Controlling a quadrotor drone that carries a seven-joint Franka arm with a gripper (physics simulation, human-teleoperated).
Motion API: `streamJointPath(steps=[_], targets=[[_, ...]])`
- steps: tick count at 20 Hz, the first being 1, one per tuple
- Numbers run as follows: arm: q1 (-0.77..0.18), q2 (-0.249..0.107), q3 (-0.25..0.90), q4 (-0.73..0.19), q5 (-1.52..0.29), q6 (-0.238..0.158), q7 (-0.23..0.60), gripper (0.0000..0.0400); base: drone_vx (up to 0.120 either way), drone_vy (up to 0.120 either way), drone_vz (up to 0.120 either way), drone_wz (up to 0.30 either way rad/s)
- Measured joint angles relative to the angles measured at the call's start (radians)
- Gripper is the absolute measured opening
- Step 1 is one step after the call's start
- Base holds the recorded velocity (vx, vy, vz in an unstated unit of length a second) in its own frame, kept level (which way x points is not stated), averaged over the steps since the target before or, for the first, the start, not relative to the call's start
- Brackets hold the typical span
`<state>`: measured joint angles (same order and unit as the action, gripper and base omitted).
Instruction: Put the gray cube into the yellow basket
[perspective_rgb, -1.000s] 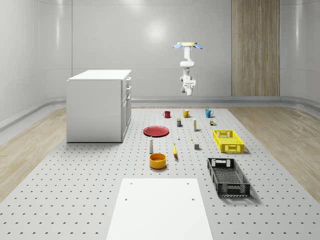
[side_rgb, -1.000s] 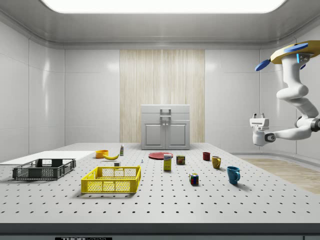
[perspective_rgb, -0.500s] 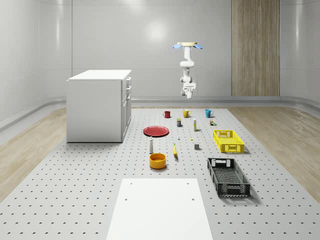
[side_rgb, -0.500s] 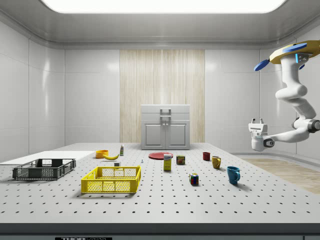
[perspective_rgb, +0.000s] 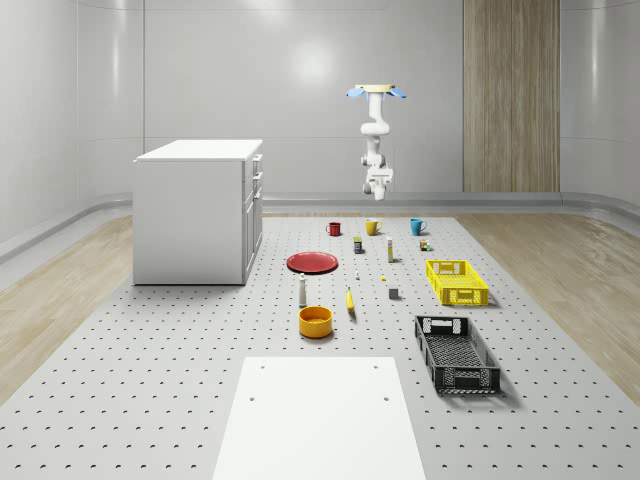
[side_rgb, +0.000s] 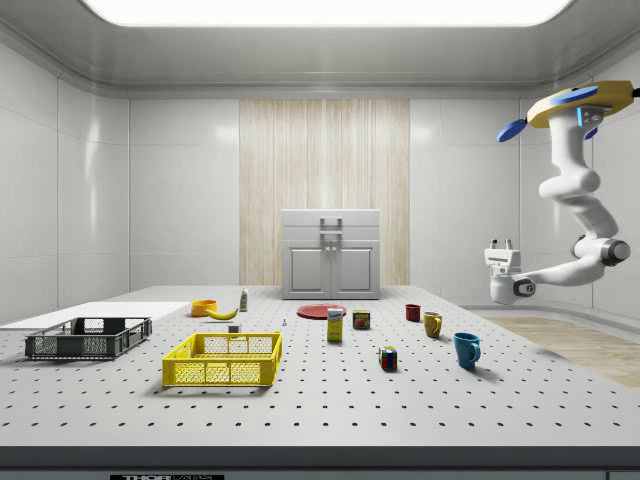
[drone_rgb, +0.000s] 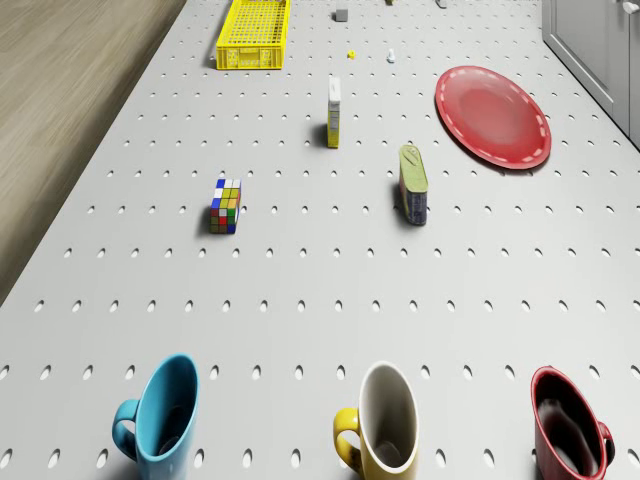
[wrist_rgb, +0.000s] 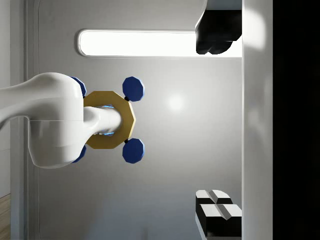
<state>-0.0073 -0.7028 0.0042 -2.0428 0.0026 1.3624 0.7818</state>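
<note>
The drone (side_rgb: 572, 105) hovers past the mugs, edging inward; its tool (side_rgb: 500, 246) now points upward, open, empty, far from the gray cube (perspective_rgb: 394, 293).

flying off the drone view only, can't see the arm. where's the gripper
observer: the gripper is high in the air, by the end of the table at the side view's right, pointing upward.
operator: open or shut
observer: open. the wrist view shows the fingers far apart with nothing between them.
operator: anything past the yellow basket
observer: a black basket lies on the table beyond the yellow basket, on the side away from the hovering drone.
</note>
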Motion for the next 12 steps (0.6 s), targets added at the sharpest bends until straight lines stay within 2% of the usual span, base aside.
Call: streamJointPath(steps=[12], targets=[[-0.001,-0.005,0.002,-0.003,-0.001,0.007,0.000,0.0400,0.120,0.000,0.000,0.000]])
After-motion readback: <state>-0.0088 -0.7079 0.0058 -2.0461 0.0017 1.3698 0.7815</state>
